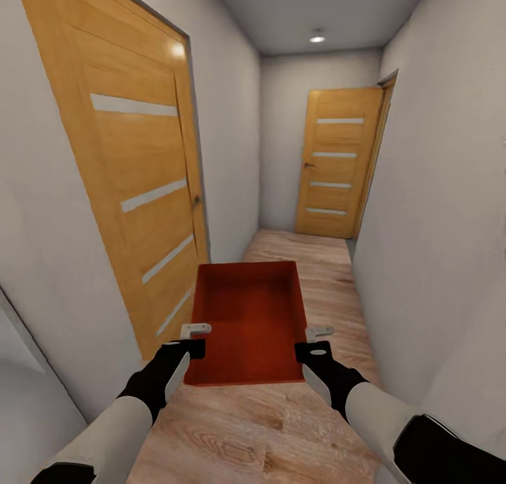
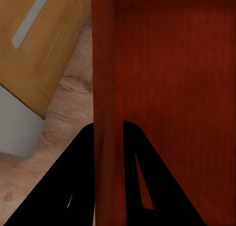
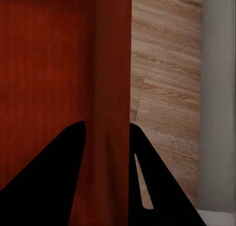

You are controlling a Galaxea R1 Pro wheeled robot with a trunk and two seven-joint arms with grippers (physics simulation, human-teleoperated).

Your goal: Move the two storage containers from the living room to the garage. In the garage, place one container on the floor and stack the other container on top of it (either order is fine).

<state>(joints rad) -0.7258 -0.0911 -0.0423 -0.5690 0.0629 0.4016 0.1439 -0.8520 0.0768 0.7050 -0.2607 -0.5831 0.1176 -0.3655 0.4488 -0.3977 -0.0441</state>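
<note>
Midway, judging by the corridor: one orange bin [image 1: 247,322] carried at chest height, left gripper [image 1: 194,335] clamped on its left wall, right gripper [image 1: 318,338] pinching the right wall. No garage yet; second bin and stacking still to do. Tight passage: door [image 1: 133,168] close at left, grey wall [image 1: 436,224] right, open wood floor [image 1: 309,259] ahead toward far door [image 1: 337,162].

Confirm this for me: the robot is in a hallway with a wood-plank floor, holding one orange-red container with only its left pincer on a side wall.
Not quite. Both pincers hold the container: the left pincer clamps one side wall and the right pincer clamps the opposite wall. The head view shows it, and each wrist view shows fingers straddling a wall. The hallway and the wood-plank floor are right.
</note>
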